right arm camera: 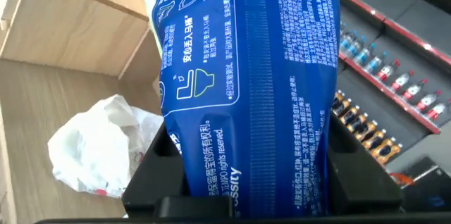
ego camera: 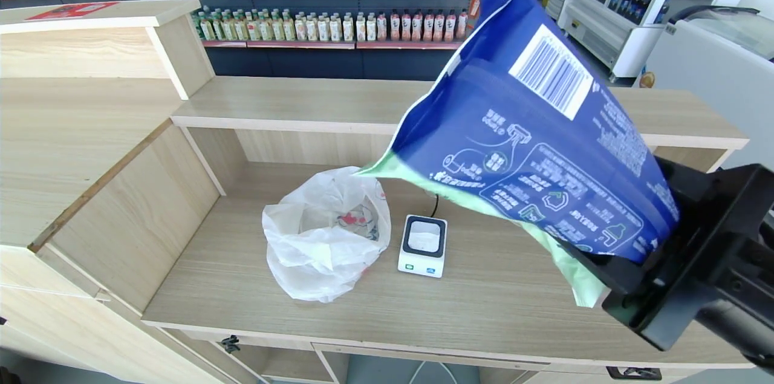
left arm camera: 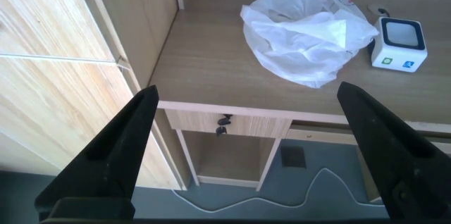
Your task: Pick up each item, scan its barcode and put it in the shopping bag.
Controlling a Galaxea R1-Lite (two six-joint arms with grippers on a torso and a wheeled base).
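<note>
My right gripper point(ego camera: 635, 251) is shut on a large blue and green pack point(ego camera: 532, 130), held tilted high above the right side of the counter with its white barcode label point(ego camera: 551, 71) facing the head camera. In the right wrist view the pack point(right arm camera: 261, 83) sits clamped between the black fingers point(right arm camera: 158, 160). The white shopping bag point(ego camera: 326, 233) stands open on the counter, with a small white barcode scanner point(ego camera: 423, 245) right beside it. My left gripper point(left arm camera: 246, 153) hangs open and empty out in front of the counter's front edge, back from the bag point(left arm camera: 306, 27) and the scanner point(left arm camera: 399, 42).
The wooden counter point(ego camera: 484, 305) has a raised shelf behind and a tall side panel point(ego camera: 121, 202) on the left. A drawer with a key point(left arm camera: 223, 124) sits under the counter's front edge. Store shelves with bottles point(ego camera: 326, 24) line the back; coolers point(ego camera: 629, 3) stand at the far right.
</note>
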